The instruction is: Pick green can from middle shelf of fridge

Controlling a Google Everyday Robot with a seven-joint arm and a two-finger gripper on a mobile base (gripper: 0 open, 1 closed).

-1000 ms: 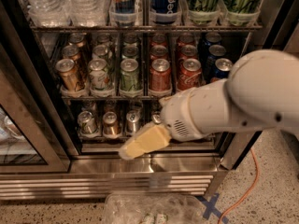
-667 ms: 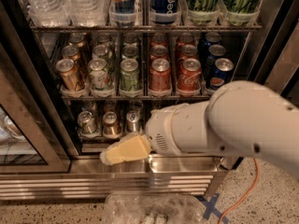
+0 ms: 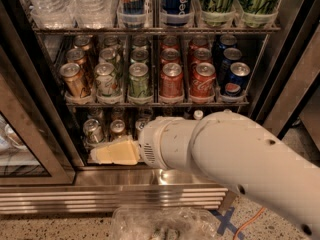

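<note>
Arm casing [image 3: 240, 159], white and wide, hides the right part of the lowest rack, and the bottles [image 3: 75, 1] on the top rack are cut off by the upper edge. The pale yellow tool [image 3: 116, 152] points left in front of the lowest rack. It shows only as one wedge, so I cannot tell whether it is apart or together. The green can [image 3: 139, 80] stands upright at the front of the third lane from the left on the middle shelf [image 3: 155, 103] of the fridge [image 3: 100, 194]. It has a green body, pale lettering and a silver top, and sits above the tool without touching it.
</note>
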